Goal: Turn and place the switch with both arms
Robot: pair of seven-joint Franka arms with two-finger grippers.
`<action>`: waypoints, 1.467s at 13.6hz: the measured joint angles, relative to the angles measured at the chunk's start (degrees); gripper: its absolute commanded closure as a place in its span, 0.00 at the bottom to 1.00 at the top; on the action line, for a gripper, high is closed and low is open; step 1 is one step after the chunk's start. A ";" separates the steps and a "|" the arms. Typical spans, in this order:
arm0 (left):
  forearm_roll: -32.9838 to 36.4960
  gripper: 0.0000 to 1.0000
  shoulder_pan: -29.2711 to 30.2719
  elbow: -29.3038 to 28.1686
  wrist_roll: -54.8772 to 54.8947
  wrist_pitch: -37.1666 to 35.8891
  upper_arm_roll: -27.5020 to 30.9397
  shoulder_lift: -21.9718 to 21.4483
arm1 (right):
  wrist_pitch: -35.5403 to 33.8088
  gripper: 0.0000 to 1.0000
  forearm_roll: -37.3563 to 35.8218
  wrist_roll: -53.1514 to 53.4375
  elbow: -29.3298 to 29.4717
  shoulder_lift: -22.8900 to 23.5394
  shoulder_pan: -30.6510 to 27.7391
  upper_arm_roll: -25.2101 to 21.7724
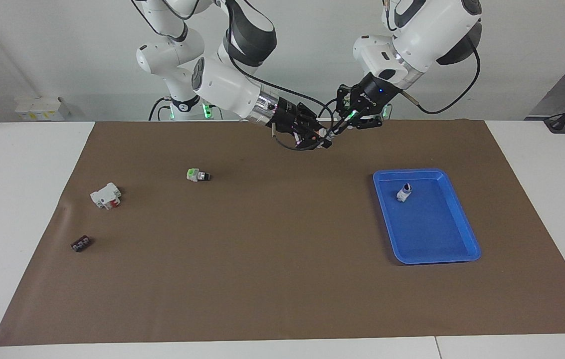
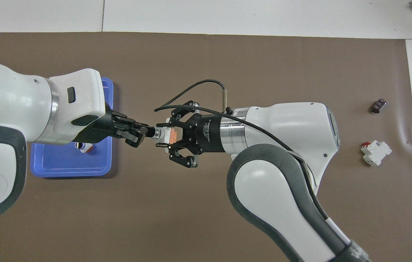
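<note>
Holding the switch (image 2: 167, 134) by its body in my right pincer (image 2: 163, 135), raised over the bench (image 2: 227, 54) beside the blue tray (image 2: 107, 109), so its knob faces out | left pincer (image 2: 144, 133) closed on that black knob to turn it | tray waits toward the left arm's end for placing

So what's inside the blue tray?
One small white switch with a dark knob stands in the blue tray, at the end nearer the robots. The rest shows bare in the facing view. From overhead, the left arm hides part of the tray.
</note>
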 measured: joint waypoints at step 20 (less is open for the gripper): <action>0.08 1.00 -0.98 0.00 -55.89 -0.17 -0.48 -0.17 | -0.43 1.00 -0.10 -0.12 -0.45 -0.07 -0.07 -0.03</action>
